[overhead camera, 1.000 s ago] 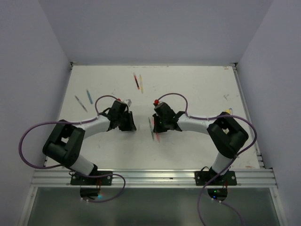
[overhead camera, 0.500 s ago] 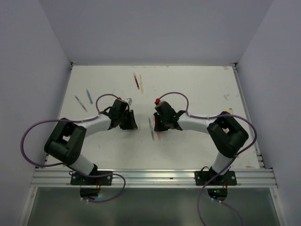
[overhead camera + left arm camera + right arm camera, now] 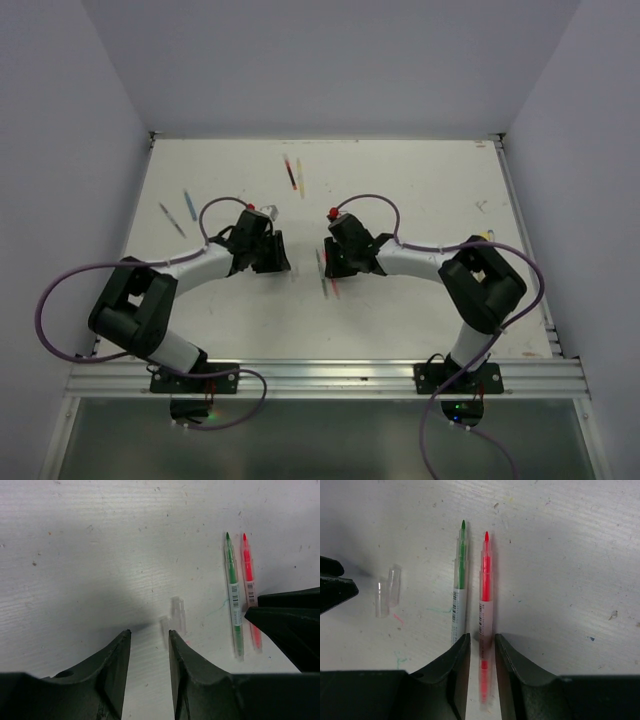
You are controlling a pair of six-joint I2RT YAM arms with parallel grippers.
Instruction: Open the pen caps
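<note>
Lying loose just ahead of the left gripper, jaws narrowly parted and empty, are 2 clear pen caps; right gripper, jaws slightly apart, is straddling the red pen.

Between the jaws of my right gripper the slim red plastic pen blurs; two clear plastic caps look hazy.
</note>
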